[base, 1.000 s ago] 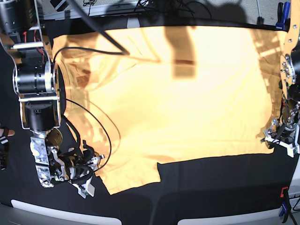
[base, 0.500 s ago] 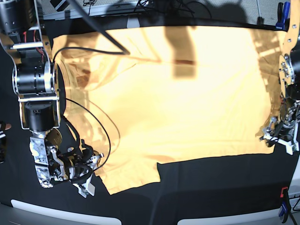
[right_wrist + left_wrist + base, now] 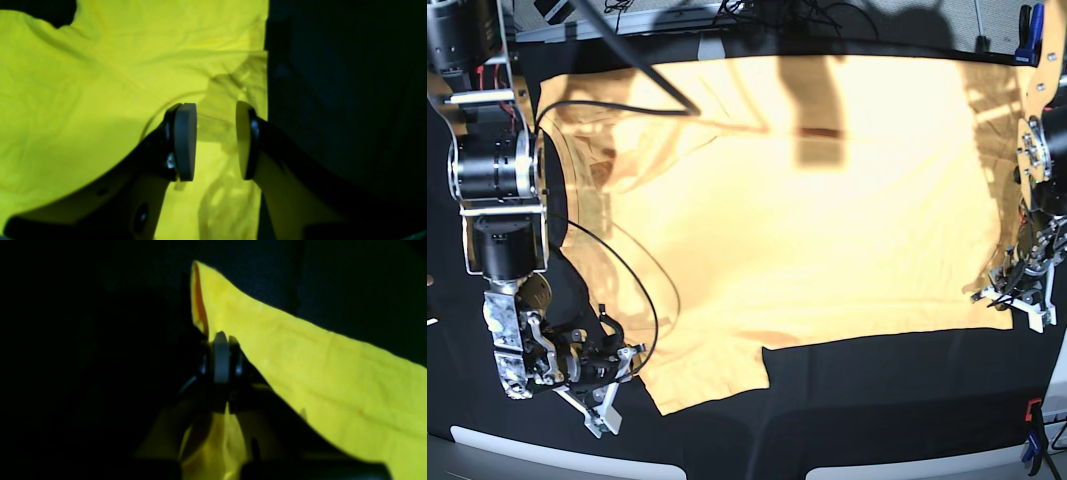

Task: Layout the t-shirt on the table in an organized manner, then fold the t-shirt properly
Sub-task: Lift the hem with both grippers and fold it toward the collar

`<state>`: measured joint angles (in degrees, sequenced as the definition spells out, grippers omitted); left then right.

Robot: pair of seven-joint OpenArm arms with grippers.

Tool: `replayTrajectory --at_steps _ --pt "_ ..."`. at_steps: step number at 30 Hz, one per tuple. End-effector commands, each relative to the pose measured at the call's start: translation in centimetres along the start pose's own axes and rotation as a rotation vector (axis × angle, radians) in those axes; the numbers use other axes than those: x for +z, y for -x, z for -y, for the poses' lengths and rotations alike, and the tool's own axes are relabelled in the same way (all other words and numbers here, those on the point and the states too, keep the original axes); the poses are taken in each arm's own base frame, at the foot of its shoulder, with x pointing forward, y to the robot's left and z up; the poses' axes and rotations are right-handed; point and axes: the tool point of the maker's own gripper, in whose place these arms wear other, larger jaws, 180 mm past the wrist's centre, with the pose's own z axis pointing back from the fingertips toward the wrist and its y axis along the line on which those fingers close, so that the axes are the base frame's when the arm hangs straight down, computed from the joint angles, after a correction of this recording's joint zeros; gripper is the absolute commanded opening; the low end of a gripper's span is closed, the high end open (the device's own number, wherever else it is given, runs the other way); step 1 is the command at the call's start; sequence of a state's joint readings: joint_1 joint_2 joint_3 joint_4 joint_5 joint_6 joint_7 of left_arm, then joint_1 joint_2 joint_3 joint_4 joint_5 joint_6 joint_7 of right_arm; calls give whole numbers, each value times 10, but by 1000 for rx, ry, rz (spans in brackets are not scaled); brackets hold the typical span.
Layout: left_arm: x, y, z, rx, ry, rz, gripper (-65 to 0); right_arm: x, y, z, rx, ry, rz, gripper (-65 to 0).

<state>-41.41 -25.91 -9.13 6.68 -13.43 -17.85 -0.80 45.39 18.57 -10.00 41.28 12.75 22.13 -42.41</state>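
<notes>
Pale yellow-orange short-sleeved cloth t-shirt (image 3: 797, 210) lies spread nearly flat over the wide black cloth-covered table (image 3: 877, 400), so we judge layout mostly done and folding not yet begun; some bunching shows at the collar end and one sleeve sticks out toward the near edge. Left gripper (image 3: 221, 355) has its fingers pressed together on a corner of the shirt, cloth pinched between them and a pointed flap standing up just beyond the fingertips. Right gripper (image 3: 216, 140) has its fingers parted with nothing between them, shirt cloth lying below the gap and the shirt's straight edge just outside one finger, bare black table past it. We read this as the first fold grasp: one corner taken, the other side not yet. Base view gives the whole shirt outline and both arms at opposite ends, but the left gripper (image 3: 1017, 295) is too small there to tell its grip. Left wrist view settles that pinch; right wrist view shows the open gap that base view's right gripper (image 3: 602, 395) leaves unclear.
</notes>
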Motion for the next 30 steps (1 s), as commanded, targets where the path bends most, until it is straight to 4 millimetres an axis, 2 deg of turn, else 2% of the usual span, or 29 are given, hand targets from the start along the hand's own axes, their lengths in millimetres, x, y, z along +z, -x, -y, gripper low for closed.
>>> replayTrajectory --at_steps 1,7,12,17,24,27,30 --pt "0 -23 -1 1 1 47 -650 13 -36 9 15 22 100 -455" --pt "0 -23 -2 1 1 42 -650 7 -42 7 -2 20 71 -418" --pt "0 -19 -2 0 0 23 -650 0 -34 27 7 80 -4 -412" --pt "0 -19 -2 1 0 23 -650 -7 -11 47 -11 135 -46 -412" --pt "0 -17 -2 1 0 15 -650 -19 18 40 -57 105 -102 -413" --pt "0 -17 -2 1 1 16 -650 -24 37 45 -89 132 -142 -413" --pt "0 -18 -2 1 1 16 -650 -27 48 49 -50 157 -155 -413"
